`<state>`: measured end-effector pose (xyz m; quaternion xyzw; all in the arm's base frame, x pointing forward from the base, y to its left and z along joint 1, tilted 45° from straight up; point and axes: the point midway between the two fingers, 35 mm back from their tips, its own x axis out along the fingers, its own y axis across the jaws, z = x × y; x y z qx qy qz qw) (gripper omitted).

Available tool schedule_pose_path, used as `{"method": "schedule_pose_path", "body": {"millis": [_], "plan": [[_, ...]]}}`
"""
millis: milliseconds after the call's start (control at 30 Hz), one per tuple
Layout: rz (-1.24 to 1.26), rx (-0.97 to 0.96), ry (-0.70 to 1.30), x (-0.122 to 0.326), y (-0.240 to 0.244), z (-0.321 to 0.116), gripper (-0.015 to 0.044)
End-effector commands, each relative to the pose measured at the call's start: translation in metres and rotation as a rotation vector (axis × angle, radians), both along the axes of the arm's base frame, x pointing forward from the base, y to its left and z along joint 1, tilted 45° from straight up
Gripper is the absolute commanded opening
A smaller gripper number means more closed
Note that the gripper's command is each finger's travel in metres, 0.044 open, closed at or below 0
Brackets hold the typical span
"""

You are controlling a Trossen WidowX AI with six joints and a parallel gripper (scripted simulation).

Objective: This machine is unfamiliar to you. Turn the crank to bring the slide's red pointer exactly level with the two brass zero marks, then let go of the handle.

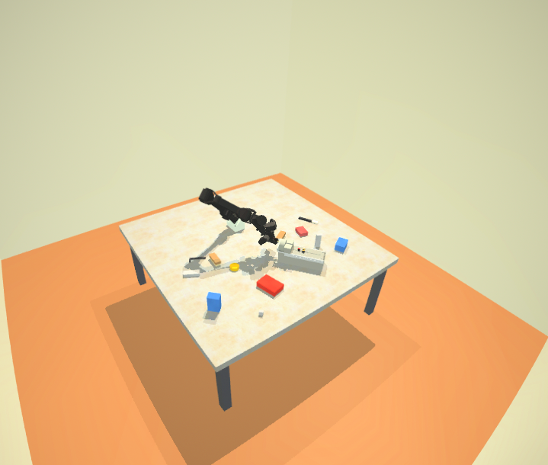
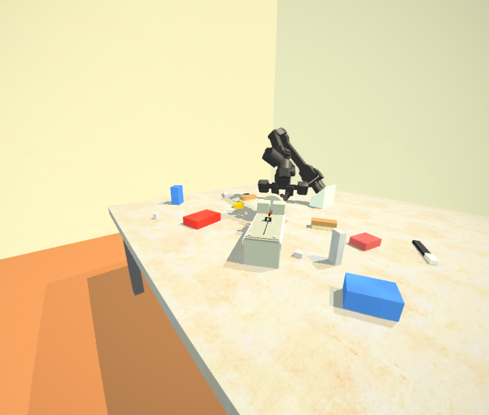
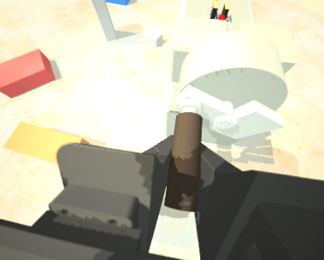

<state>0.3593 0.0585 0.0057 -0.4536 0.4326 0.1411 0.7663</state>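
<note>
"What's nearest in the wrist view?"

"The gripper (image 1: 268, 240) (image 2: 283, 194) (image 3: 181, 141), its fingers only slightly parted, grasping the brown crank handle (image 3: 185, 158) between them."

"And just past that?"

"The pale crank arm (image 3: 209, 103), joined to the handle's far end, in front of a round pale housing (image 3: 237, 56) on the machine (image 1: 300, 261) (image 2: 262, 252)."

"Where's the red pointer?"

"Beyond the housing, the red pointer (image 3: 221, 17) sits on the machine's top, close to two brass marks (image 3: 215, 5). I can't tell whether it's exactly level."

"Farther off?"

"A blue block (image 1: 341, 245) (image 2: 372, 296) (image 3: 118, 1) on the tabletop (image 1: 164, 235) (image 2: 280, 339) (image 3: 96, 98)."
</note>
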Motion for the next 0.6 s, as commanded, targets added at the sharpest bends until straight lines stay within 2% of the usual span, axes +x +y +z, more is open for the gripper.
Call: {"method": "schedule_pose_path", "body": {"millis": [0, 433, 567], "plan": [[0.002, 0.0, -0.002, 0.0002, 0.0006, 0.0012, 0.0], [0.0, 0.0, 0.0, 0.0, 0.0, 0.0001, 0.0], [0.0, 0.0, 0.0, 0.0, 0.0, 0.0001, 0.0105]]}}
